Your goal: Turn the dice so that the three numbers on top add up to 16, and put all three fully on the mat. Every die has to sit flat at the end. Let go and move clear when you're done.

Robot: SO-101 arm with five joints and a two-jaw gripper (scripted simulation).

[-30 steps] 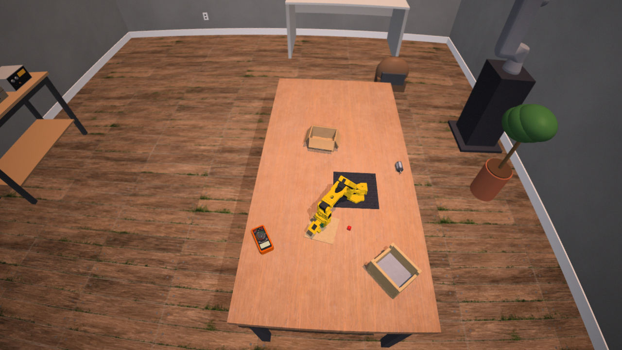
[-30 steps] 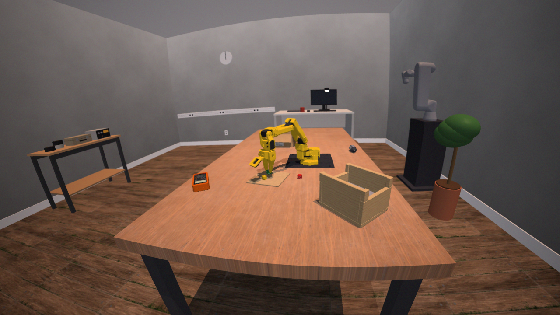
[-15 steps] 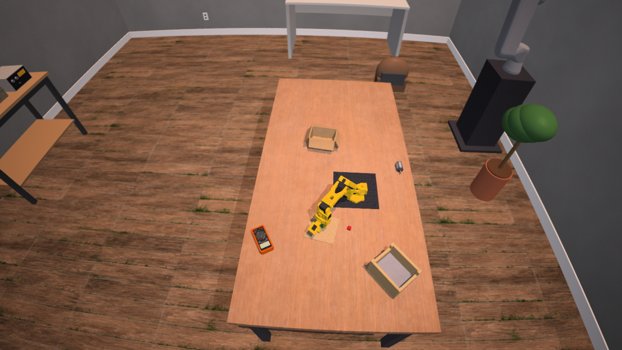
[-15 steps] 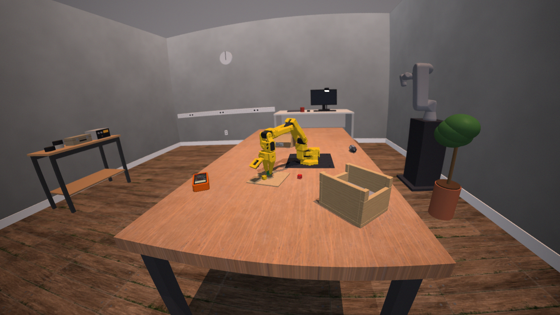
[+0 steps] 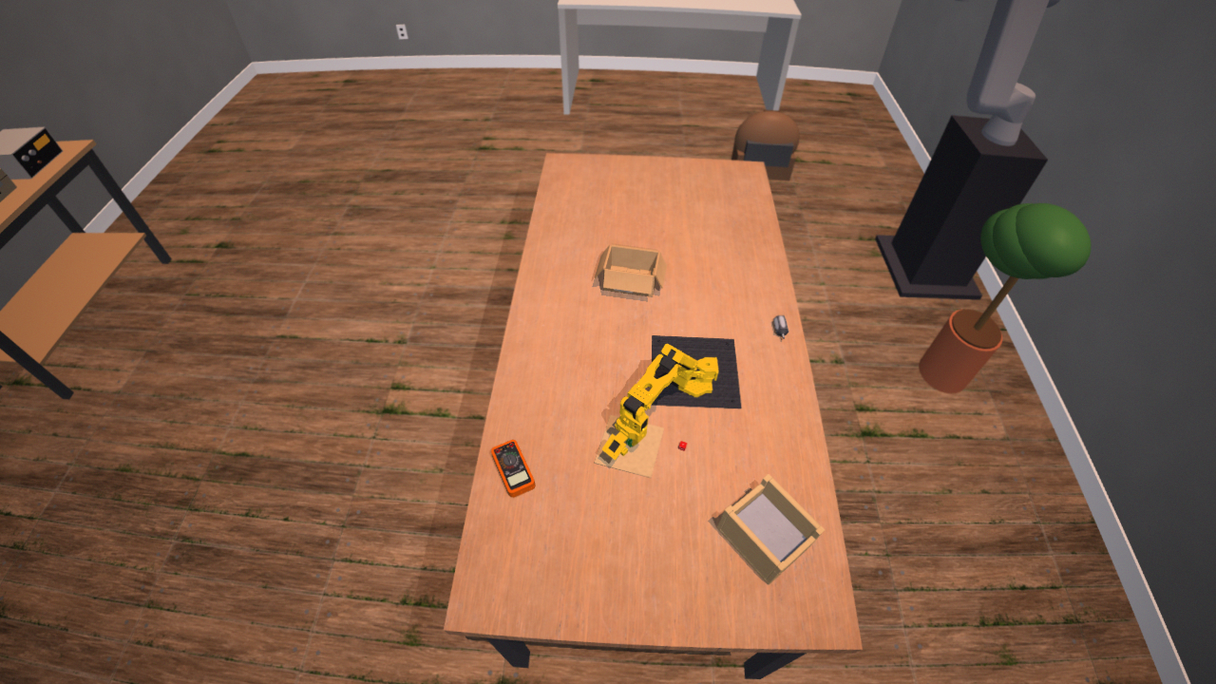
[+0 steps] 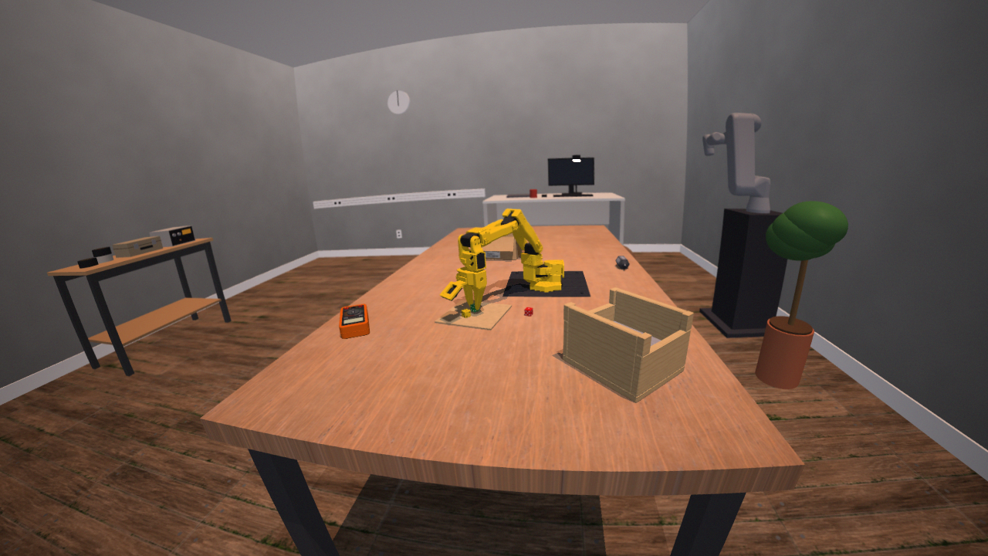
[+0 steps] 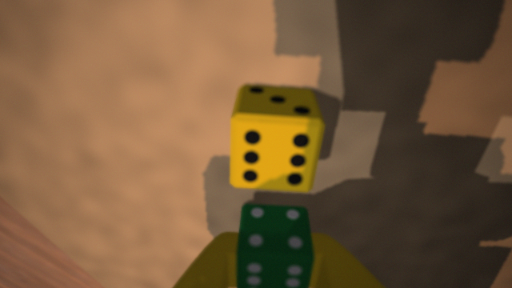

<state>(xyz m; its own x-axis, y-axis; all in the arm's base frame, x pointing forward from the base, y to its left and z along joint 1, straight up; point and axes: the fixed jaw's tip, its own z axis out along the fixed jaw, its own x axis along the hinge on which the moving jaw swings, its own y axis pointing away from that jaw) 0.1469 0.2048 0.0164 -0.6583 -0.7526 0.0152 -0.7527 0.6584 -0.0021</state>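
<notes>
— What did the claw [image 7: 276,256] have?

— It was clamped on the green die [image 7: 275,244], a matte cube with pale pips, hanging low over the mat [image 6: 483,319]. In the wrist view the die's lower edge ran out of frame, and the yellow claw body behind it was cut off too.

— And the other dice?

— The yellow die [image 7: 276,148] sat flat on the mat just at 12 o'clock of the green one in the wrist view: glossy, rounded corners, black pips, six facing the camera and three on the adjoining face. The red die [image 5: 681,445] lay on the bare counter [image 5: 595,553] at 3 o'clock of the mat in the top view, off it; its pips were too small to read.

— The mat itself?

— A thin tan rectangle with a soft, mottled texture, partly covered by hard-edged arm shadows. From above, the arm [image 5: 646,390] hid much of it.

— The counter?

— Smooth orange-brown wood grain.
</notes>
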